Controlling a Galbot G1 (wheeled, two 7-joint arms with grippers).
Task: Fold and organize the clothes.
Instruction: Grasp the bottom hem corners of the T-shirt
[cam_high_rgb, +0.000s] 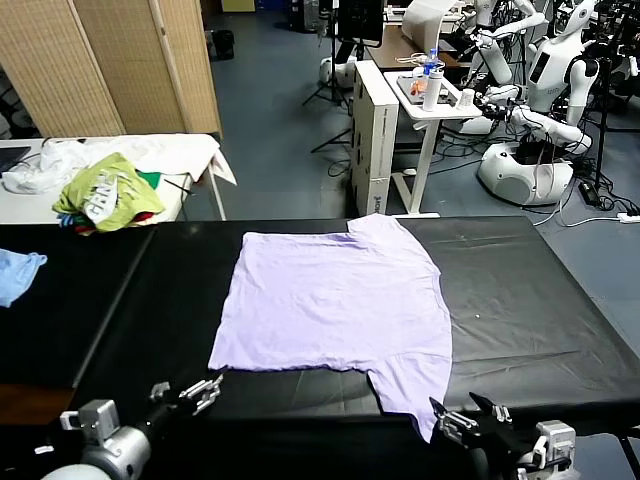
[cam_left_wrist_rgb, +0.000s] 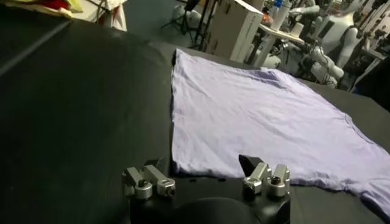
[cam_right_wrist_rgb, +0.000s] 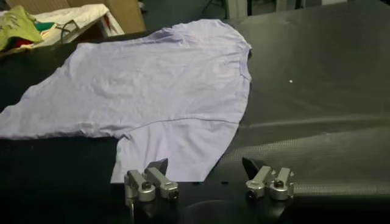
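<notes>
The clothes are one pale lavender T-shirt, spread flat on the black table with its plain side up. One sleeve reaches toward the near edge and the other lies at the far side. My left gripper hovers open just short of the shirt's near left corner. In the left wrist view the T-shirt lies right beyond the open left gripper. My right gripper is open beside the tip of the near sleeve. The right wrist view shows the T-shirt ahead of the right gripper, which holds nothing.
A side table at the back left carries a yellow-green and white garment heap. A light blue cloth lies at the black table's left edge. White furniture and other robots stand beyond the far edge.
</notes>
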